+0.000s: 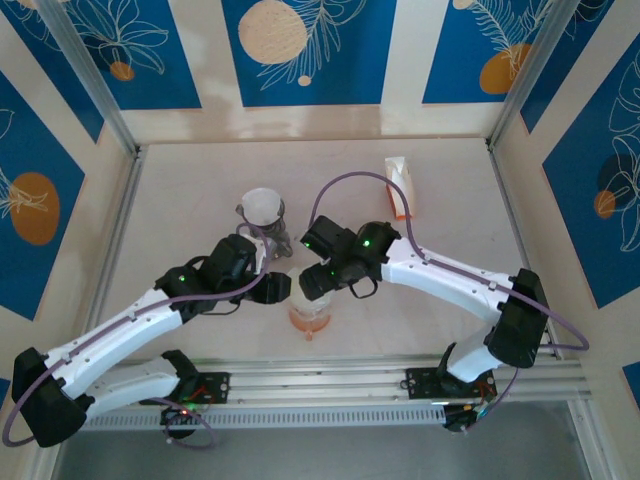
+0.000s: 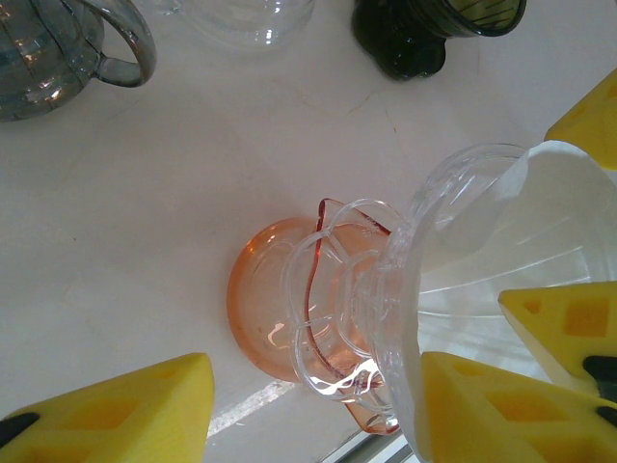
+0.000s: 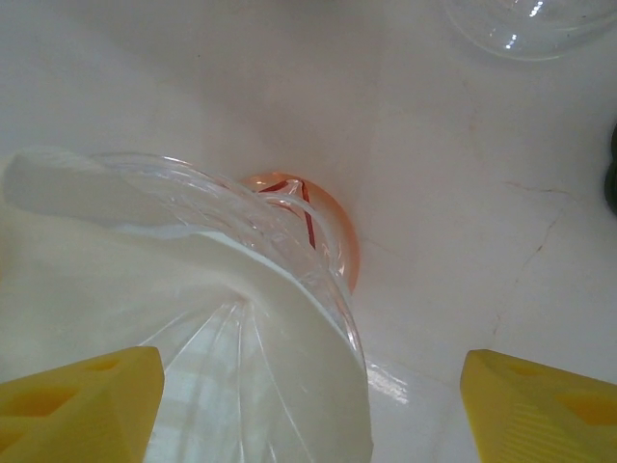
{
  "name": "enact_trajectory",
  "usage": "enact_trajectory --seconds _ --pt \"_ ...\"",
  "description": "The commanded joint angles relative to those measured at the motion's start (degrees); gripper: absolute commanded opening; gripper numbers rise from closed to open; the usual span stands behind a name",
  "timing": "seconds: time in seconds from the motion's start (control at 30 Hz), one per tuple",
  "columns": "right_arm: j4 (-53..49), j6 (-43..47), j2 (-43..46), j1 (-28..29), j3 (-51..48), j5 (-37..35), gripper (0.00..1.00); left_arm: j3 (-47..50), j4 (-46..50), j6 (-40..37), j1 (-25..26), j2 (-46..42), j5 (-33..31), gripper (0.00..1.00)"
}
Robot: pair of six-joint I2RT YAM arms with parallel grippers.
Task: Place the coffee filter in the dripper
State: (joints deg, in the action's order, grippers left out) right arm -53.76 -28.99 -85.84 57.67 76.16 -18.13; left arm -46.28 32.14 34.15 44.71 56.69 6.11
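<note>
Blue leaf-patterned walls (image 1: 150, 50) close in a pale tabletop (image 1: 200, 200). Both arms meet low in its middle, near the metal rail (image 1: 330, 375) along the front edge. There the clear glass dripper (image 3: 289, 246) stands on an orange base (image 3: 333, 217), mouth upward. The white coffee filter (image 3: 116, 280) lies inside its cone, one flap rising past the rim on the left of the right wrist view (whether it sits flush lower down I cannot tell).

The right end effector (image 3: 308, 376) hangs right above with its fingers spread wide. The cone's axis points roughly up between them, so the filter is straight below, nearer one pad than the other. The left end effector (image 2: 313, 371) is likewise spread, reaching in from the other side with the dripper close by one pad; contact I cannot judge.

To my eye the placing is all but done. What remains is a light press or a clean lift, and the right arm is better set for either.

Sideways room is tight between the two arms. A grey glass jug (image 2: 48, 43) and a dark green cup (image 2: 424, 34) stand behind, well apart, and a box (image 1: 398, 187) lies farther right. Straight up looks free.
</note>
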Motion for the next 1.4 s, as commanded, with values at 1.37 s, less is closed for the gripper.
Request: enact_trajectory --seconds 1.37 --pt "0.3 1.3 -10.5 1.1 -2.4 -5.7 0.81 2.4 -4.5 1.2 -1.5 -4.2 4.0 0.83"
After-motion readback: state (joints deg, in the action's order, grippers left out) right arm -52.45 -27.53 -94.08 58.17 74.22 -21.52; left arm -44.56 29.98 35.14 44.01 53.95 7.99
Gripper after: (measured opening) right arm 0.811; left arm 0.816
